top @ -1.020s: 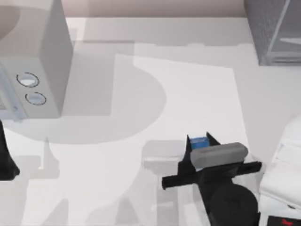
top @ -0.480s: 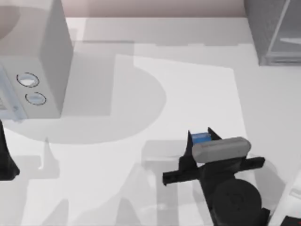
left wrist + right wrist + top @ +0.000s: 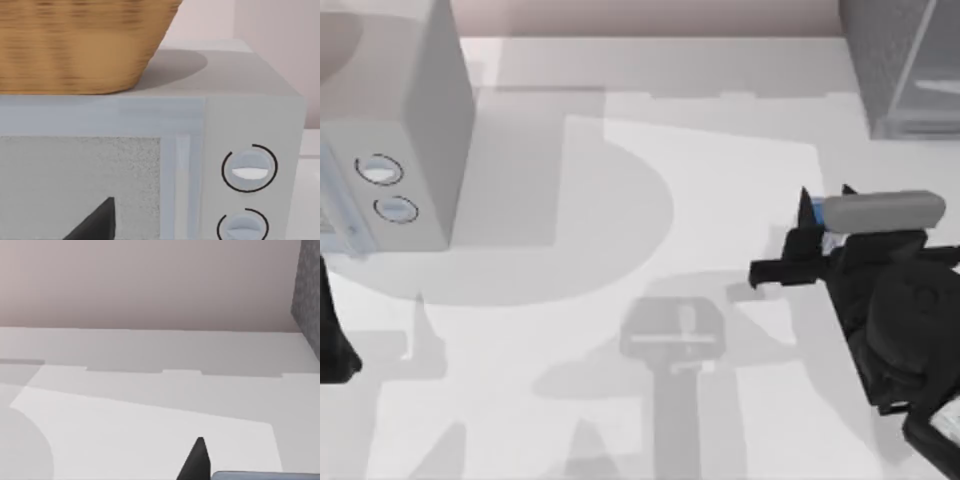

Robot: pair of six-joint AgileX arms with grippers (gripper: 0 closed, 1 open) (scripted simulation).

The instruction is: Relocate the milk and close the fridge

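With the milk gripped between the fingers of the right tool above the bench, the carrying step was in hand, and the next move called for bringing it to the fridge at the far right.

Fridge far right, dialled box far left.
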